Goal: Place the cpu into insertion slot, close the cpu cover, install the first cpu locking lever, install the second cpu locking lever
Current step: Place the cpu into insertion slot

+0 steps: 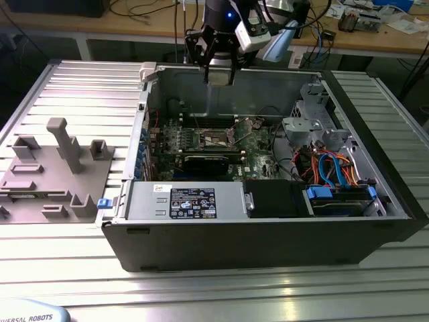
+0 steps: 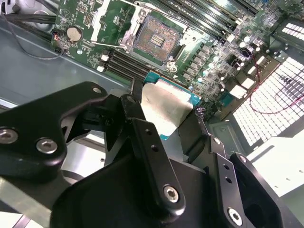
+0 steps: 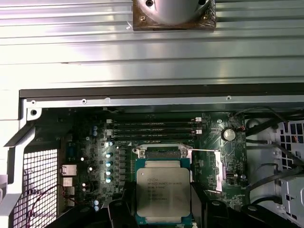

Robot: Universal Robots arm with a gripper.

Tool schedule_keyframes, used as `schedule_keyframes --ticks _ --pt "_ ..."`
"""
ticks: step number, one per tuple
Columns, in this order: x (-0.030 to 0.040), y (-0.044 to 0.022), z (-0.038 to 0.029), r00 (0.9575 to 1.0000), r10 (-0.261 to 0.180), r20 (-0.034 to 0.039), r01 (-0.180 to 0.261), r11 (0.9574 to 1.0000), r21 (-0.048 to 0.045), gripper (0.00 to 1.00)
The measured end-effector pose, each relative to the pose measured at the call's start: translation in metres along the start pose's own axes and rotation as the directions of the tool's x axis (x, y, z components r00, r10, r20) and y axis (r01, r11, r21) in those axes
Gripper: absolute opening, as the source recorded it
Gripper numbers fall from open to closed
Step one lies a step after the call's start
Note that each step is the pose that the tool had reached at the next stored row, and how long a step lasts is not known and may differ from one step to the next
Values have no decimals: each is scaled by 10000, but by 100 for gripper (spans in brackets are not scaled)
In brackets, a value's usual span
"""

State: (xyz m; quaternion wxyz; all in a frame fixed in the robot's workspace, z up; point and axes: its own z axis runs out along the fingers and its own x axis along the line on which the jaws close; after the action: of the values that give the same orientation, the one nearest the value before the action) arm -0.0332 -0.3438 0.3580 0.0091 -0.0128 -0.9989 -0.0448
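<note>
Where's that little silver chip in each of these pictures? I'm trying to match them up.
Second wrist view: the cpu is clamped in the gripper, silver top showing.
First wrist view: the cpu is held in the gripper, hiding part of the slot.
Exterior view: I cannot make it out; the gripper holding it hangs above the open computer case.
Shared landmark: the insertion slot on the green board.

A robotics lab or workshop; a ribbed aluminium table (image 1: pixel 60 282) bears an opened computer case (image 1: pixel 268 248) and, on the exterior view's left, a grey fixture plate (image 1: pixel 53 181); the gripper (image 1: pixel 220 79) holds the cpu (image 3: pixel 163 192) above the case; a cable-strewn wooden bench (image 1: pixel 375 41) stands far behind.
</note>
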Motion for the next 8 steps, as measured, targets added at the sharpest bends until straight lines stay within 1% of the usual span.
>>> schedule_keyframes --ticks 2,4,6,8 --pt "0 -1 10 10000 1 1 -1 10000 17 54" --pt "-1 -2 25 10000 1 2 -1 10000 78 54" --pt "-1 -4 51 10000 1 3 -1 10000 100 54" --pt "-1 -5 58 10000 2 2 -2 9999 101 54"
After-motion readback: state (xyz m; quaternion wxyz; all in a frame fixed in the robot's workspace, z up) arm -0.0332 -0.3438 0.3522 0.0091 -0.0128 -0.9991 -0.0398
